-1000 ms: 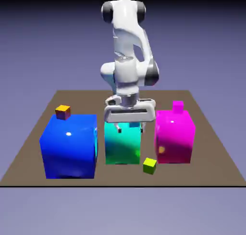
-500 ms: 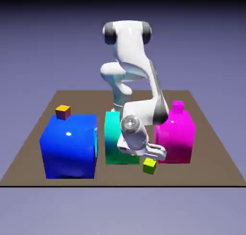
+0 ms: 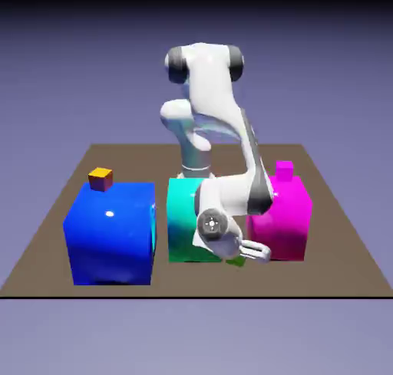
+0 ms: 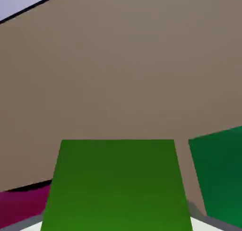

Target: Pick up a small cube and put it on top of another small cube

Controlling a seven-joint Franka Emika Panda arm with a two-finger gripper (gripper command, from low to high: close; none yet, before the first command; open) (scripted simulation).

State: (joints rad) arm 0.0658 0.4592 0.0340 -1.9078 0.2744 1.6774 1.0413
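Note:
The small yellow-green cube [image 4: 116, 185] fills the bottom middle of the hand view, large between the fingers, and my gripper [image 3: 240, 256] is shut on it. It sits low at the table in front of the big cubes. In the exterior view only a green sliver of this cube [image 3: 236, 262] peeks out under the hand. A small orange cube [image 3: 100, 179] rests on top of the big blue cube [image 3: 111, 231] at the exterior view's left. On the big magenta cube [image 3: 290, 216] at the right sits a small magenta cube [image 3: 284, 169].
A big teal-green cube [image 3: 181, 220] stands in the middle behind the hand; its green face [image 4: 218, 178] shows right of the held cube, and a magenta face [image 4: 23, 204] at the lower left. The brown table [image 4: 123, 69] spreads beyond, its front edge [image 3: 192, 295] close by.
The arm swung down from above the teal-green cube to the table's front, onto the yellow-green cube. The fingers, open before, have shut on it.

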